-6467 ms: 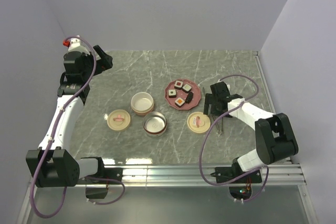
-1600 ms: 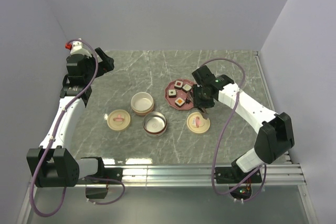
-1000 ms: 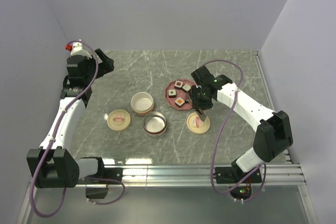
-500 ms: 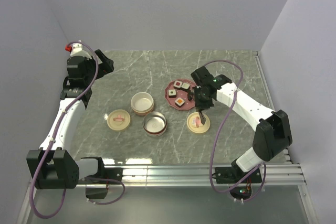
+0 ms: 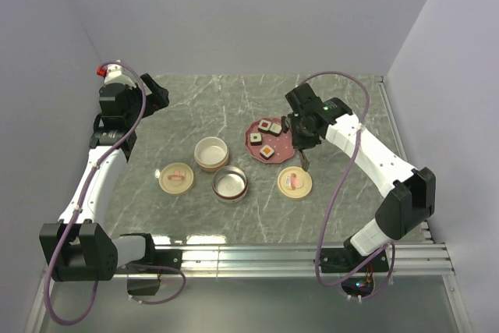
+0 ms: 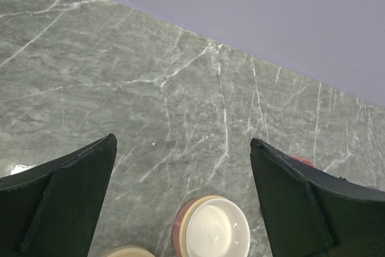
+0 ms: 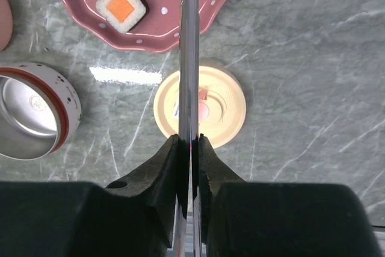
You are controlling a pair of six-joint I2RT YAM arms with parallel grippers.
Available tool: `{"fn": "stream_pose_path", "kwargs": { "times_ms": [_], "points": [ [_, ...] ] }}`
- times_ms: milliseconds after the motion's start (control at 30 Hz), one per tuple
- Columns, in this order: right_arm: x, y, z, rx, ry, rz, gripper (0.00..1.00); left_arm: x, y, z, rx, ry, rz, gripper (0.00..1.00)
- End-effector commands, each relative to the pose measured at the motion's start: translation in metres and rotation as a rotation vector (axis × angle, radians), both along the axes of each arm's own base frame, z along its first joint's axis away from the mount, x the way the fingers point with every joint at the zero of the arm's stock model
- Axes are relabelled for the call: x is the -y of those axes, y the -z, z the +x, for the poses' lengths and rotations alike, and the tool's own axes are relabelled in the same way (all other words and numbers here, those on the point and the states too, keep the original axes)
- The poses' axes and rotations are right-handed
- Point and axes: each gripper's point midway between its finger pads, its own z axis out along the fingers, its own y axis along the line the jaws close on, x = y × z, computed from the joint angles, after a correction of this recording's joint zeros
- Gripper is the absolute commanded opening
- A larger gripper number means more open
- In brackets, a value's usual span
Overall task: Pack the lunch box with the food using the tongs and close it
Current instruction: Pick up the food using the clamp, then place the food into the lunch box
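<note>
Right gripper (image 7: 189, 142) has just clamped the tongs (image 7: 188, 58), arms now pressed together over the plate (image 7: 212, 5) where an orange piece (image 7: 121, 5) lies; tips out of view, so a catch is unconfirmed; left gripper (image 6: 181, 148) idle, fingers spread wide.

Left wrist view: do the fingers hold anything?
No, the fingers of the left gripper stand wide apart and touch nothing.

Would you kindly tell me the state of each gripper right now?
Left gripper: open, holding nothing.
Right gripper: closed on the tongs.
</note>
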Motion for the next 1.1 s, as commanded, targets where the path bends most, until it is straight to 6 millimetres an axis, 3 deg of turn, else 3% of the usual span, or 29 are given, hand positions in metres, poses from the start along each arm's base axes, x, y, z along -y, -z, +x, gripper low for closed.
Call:
{"fn": "stream_pose_path", "kwargs": {
  "times_ms": [0, 200, 467, 733, 1067],
  "points": [
    [0.003, -0.025, 0.003, 0.059, -0.013, -0.010, 0.06, 0.003, -0.020, -0.001, 0.069, 0.008, -0.003, 0.99],
    [-0.013, -0.033, -0.001, 0.090, -0.095, 0.035, 0.07, 0.001, -0.019, 0.000, 0.063, 0.005, 0.004, 0.99],
    [-0.063, -0.048, -0.018, 0.124, -0.272, 0.102, 0.07, 0.002, -0.018, 0.002, 0.056, 0.006, 0.000, 0.99],
    [-0.104, -0.059, -0.020, 0.153, -0.388, 0.142, 0.07, 0.003, -0.017, 0.003, 0.050, 0.010, -0.001, 0.99],
    [-0.148, -0.040, -0.020, 0.104, -0.513, 0.138, 0.07, 0.001, -0.014, 0.000, 0.035, 0.007, 0.008, 1.00]
  ]
}}
